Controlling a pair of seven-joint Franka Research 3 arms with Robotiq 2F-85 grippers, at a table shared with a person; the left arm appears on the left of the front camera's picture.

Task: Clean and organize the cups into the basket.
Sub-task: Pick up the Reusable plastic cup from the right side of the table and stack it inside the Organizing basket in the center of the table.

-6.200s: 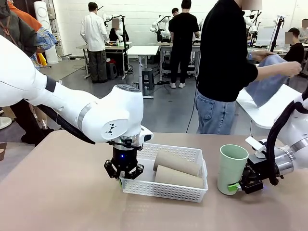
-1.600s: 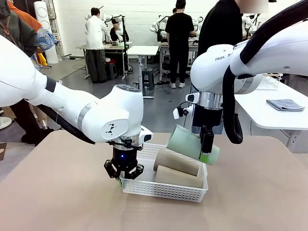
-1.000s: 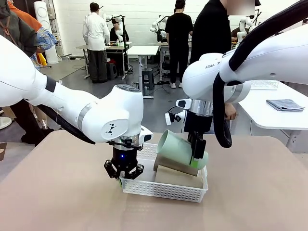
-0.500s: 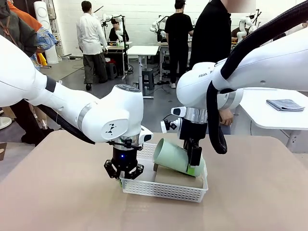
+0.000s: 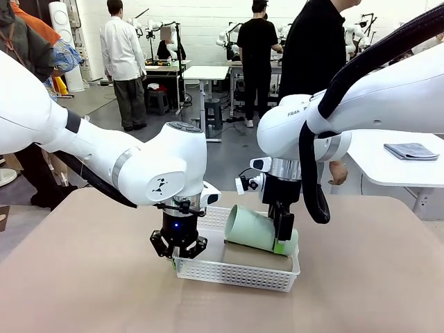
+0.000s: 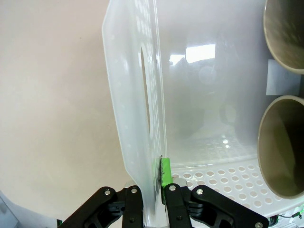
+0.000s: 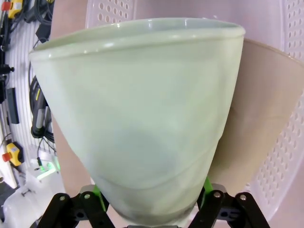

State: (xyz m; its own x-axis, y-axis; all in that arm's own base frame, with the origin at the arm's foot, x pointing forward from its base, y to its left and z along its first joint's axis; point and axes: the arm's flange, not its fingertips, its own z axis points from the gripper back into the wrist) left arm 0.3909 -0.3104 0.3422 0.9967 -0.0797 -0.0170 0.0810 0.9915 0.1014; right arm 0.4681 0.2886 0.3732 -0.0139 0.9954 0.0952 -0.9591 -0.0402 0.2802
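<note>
Left end effector (image 5: 179, 258) is clamped tight on the basket (image 5: 239, 275) wall, right end effector (image 5: 283, 244) jaws spread around the mint cup (image 5: 255, 228) lying over the basket.

Two glossy white jointed arms with rounded housings and grey joint rings. Left arm (image 5: 104, 156): small black logo on the wrist housing, blue indicator light below. Right arm (image 5: 347, 114): partial black lettering, thick black cable looped alongside. Black two-finger grippers, left gripper (image 5: 178, 251) and right gripper (image 5: 283, 239), with green pads and silver screws at the finger links.
</note>
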